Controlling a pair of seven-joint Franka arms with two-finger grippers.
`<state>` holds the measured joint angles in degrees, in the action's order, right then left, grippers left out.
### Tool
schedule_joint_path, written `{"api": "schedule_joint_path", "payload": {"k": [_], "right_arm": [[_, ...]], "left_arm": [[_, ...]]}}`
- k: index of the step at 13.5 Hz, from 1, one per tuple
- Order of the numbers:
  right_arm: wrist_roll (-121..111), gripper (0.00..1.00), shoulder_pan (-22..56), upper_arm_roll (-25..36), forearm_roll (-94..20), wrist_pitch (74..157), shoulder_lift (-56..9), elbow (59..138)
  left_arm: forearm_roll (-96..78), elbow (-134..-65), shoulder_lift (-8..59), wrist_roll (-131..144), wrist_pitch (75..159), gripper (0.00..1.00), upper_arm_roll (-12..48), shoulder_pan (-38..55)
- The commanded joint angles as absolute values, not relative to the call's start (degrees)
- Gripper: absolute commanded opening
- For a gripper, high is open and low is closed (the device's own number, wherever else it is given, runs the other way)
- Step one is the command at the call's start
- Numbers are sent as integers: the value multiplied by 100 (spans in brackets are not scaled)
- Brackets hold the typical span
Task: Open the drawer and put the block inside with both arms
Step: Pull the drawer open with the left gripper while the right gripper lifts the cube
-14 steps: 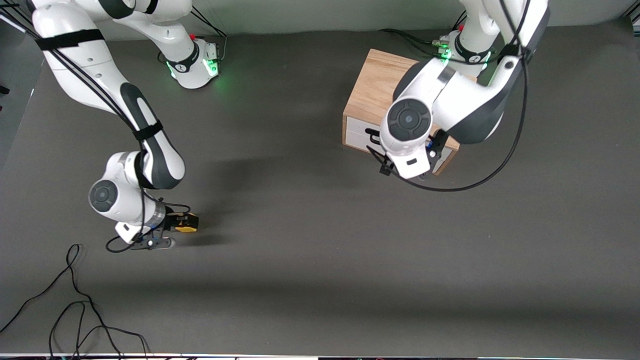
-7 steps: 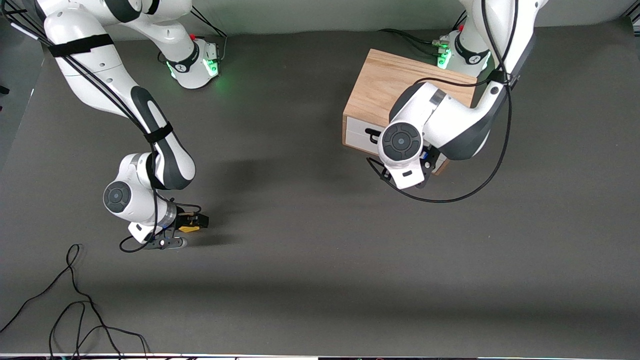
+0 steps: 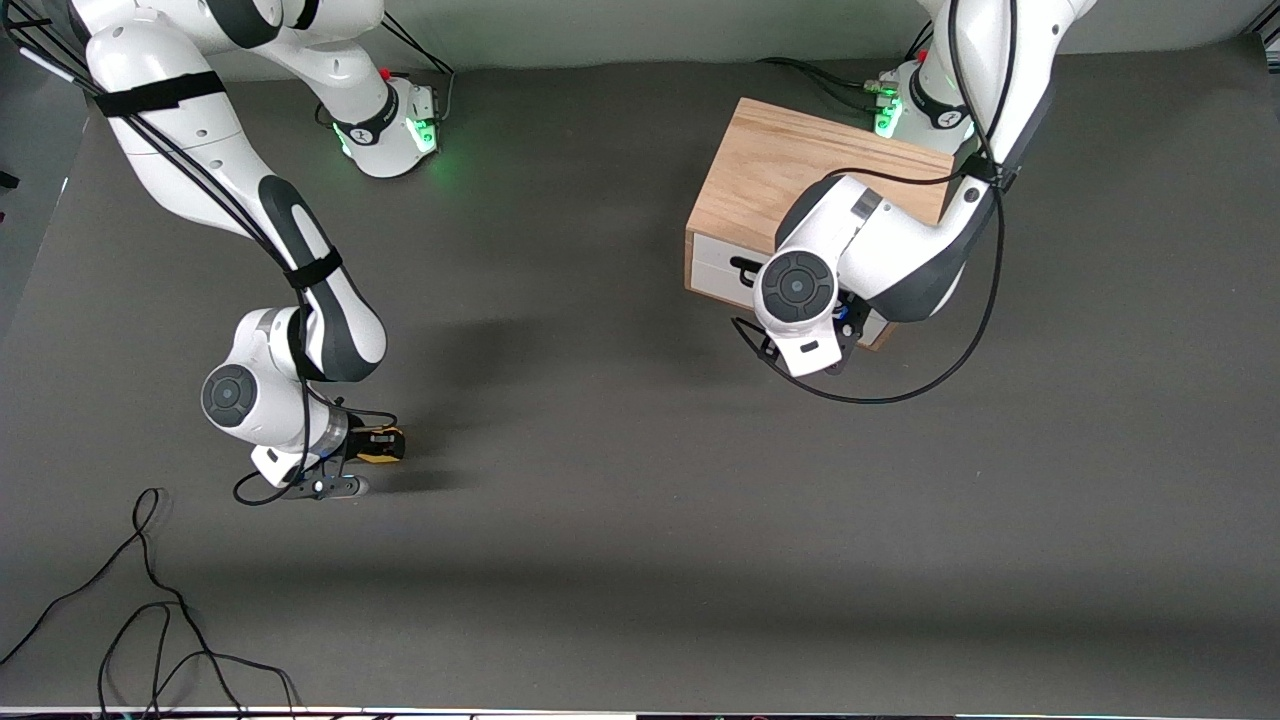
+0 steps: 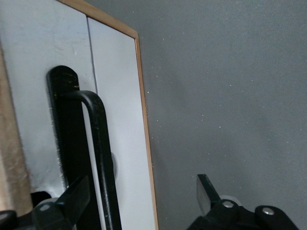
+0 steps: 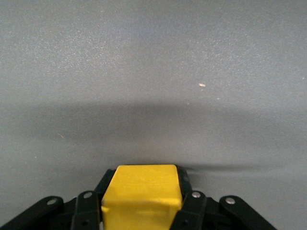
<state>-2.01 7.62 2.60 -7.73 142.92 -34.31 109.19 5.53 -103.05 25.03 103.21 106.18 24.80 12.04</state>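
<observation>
The light oak box (image 3: 790,160) stands by the left arm's base, and its drawer (image 3: 712,268), with a white front, looks shut. The black wire handle (image 3: 745,268) is partly under the left wrist. In the left wrist view my left gripper (image 4: 139,196) is open at the drawer front (image 4: 122,120), with the handle bar (image 4: 101,143) between its fingers (image 4: 72,199). My right gripper (image 3: 382,445) is shut on the yellow block (image 3: 377,457), low over the table toward the right arm's end. In the right wrist view the block (image 5: 141,196) fills the gripper (image 5: 141,194).
Loose black cables (image 3: 150,610) lie on the dark table near the front camera at the right arm's end. The left arm's cable (image 3: 900,375) loops over the table beside the box. The green-lit bases (image 3: 400,130) stand along the table's edge farthest from the camera.
The left wrist has come down closer to the drawer front and handle. The right gripper, holding the block, has shifted slightly toward the table's middle.
</observation>
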Motion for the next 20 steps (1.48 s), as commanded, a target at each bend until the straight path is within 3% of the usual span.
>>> {"api": "schedule_joint_path", "payload": {"k": [1, 14, 20], "right_arm": [[-141, 0, 791, 246, -844, 14187, -3428, 10697], [-176, 0, 773, 510, -791, 10180, -933, 9388], [-211, 0, 782, 676, -527, 8835, -300, 8816]], "left_arm": [[624, -10362, 2584, 10450, 10766, 100, 2470, 1222], [712, -10134, 2663, 10441, 11328, 100, 2461, 1230], [1212, -9362, 3198, 10802, 11716, 100, 2461, 1274]]}}
